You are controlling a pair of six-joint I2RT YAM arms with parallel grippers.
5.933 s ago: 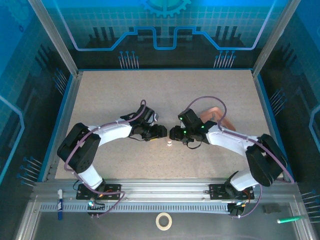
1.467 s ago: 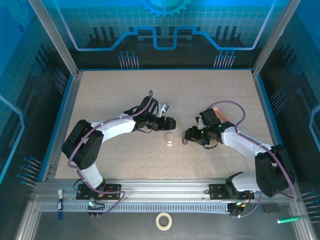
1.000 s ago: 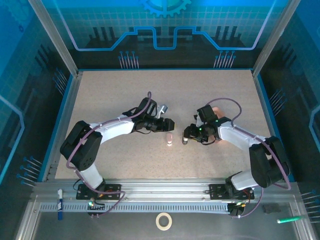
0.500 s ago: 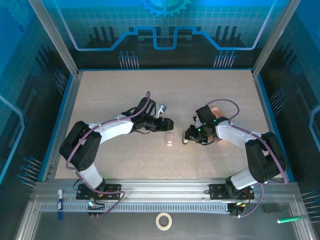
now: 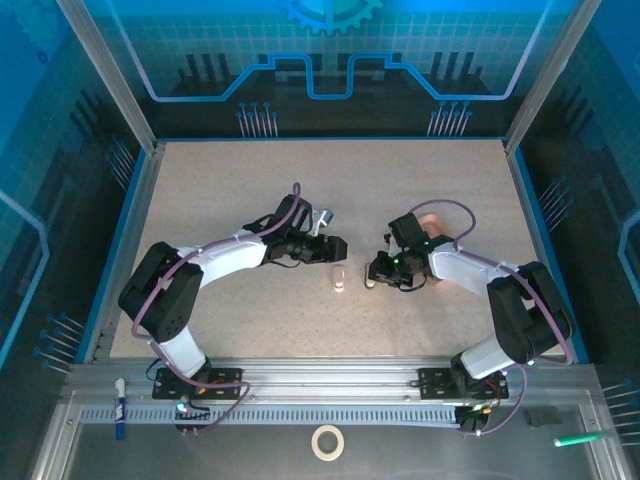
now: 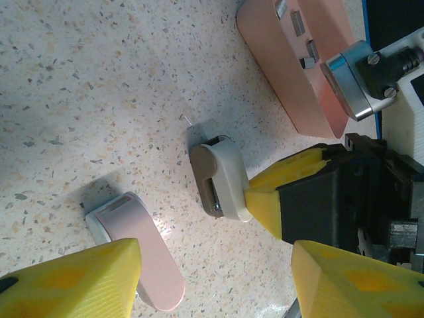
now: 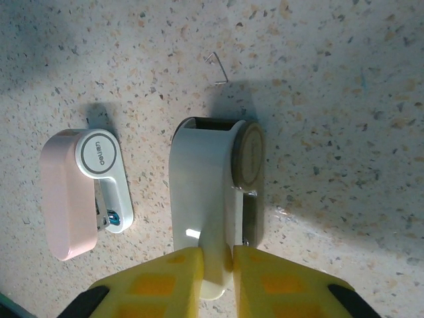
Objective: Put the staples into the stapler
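We see the right gripper pinched shut on one end of the white stapler, which lies on the speckled bench near its middle. A pink-and-white gadget rests just beside the stapler, not touching it, and one loose staple lies just past the stapler's free end. The left gripper hangs above the gadget, its fingers spread wide with nothing between them. The staples, short dark strips, sit in a pink tray nearby.

speckled beige table, pink tray, white stapler
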